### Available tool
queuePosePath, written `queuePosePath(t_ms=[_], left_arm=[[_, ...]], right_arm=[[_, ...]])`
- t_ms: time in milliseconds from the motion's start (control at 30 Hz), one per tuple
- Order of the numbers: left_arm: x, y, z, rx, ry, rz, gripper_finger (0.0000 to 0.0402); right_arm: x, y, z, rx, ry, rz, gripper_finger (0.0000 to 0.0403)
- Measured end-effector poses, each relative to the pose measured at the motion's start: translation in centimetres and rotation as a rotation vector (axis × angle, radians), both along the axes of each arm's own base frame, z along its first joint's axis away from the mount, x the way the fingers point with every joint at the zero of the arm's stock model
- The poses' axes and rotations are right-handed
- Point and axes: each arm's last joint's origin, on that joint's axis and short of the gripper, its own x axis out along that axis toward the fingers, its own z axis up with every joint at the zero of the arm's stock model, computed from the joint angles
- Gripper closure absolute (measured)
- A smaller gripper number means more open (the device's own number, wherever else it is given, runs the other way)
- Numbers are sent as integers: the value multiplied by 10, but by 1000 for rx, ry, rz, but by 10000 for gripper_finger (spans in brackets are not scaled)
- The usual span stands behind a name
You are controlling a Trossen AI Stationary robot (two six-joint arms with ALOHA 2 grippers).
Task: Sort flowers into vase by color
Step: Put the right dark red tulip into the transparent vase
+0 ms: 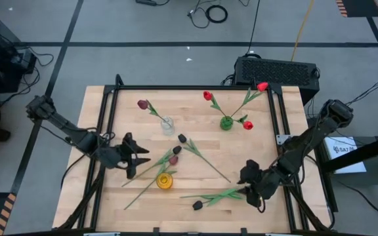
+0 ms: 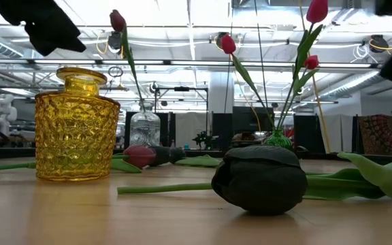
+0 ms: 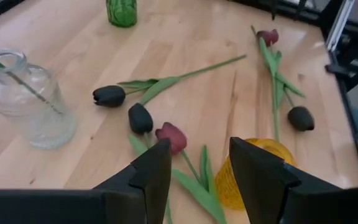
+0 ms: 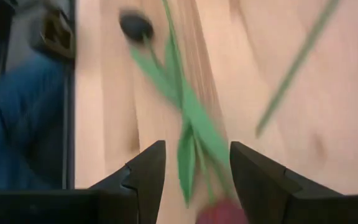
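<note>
Three red tulips [image 1: 262, 86] stand in the green vase [image 1: 226, 122], and a maroon one [image 1: 142, 104] stands in the clear vase [image 1: 168, 124]. The yellow vase [image 1: 165, 181] holds none. Two black tulips [image 3: 140, 118] and a maroon one [image 3: 173, 137] lie beside it. My left gripper [image 1: 135, 157] hovers open just left of them, and the maroon head shows ahead of its fingers in the left wrist view. Toward the near edge lie a black tulip [image 1: 197, 205] and a maroon one [image 3: 267, 36], stems crossed. My right gripper [image 4: 191, 168] is open, its fingers above that maroon head.
The wooden table [image 1: 195, 98] has a dark rail frame along its left and right sides. Long stems [image 1: 209, 164] run across the middle between the vases. Bare wood lies at the far left corner and along the near edge. A black box [image 1: 277, 69] sits behind the far edge.
</note>
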Motion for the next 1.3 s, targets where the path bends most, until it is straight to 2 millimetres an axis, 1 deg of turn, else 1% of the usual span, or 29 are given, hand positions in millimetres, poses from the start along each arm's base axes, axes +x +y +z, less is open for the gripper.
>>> queuePosePath(t_ms=[100, 300, 500, 600, 800, 900, 1067, 1300], left_arm=[[3, -6, -5, 20, 13, 2, 233], [15, -16, -12, 23, 2, 11, 233], [26, -24, -17, 60, -21, -26, 233], [27, -25, -19, 65, -12, -31, 233], [27, -25, -19, 65, -13, -30, 233], [27, -24, -19, 71, -18, -21, 233], [27, -25, -18, 66, -27, -21, 233], [27, -25, -17, 69, -31, -22, 233]], right_arm=[[-8, 4, -3, 14, 55, 2, 232], [-12, 11, -4, 29, 56, 22, 232], [-3, 18, -24, 0, 111, 41, 232], [2, 24, -31, -15, 121, 55, 232], [11, 29, -45, -125, 192, 83, 235], [16, 28, -51, -166, 218, 81, 248], [23, 27, -55, -213, 219, 91, 280], [24, 25, -56, -239, 225, 116, 347]])
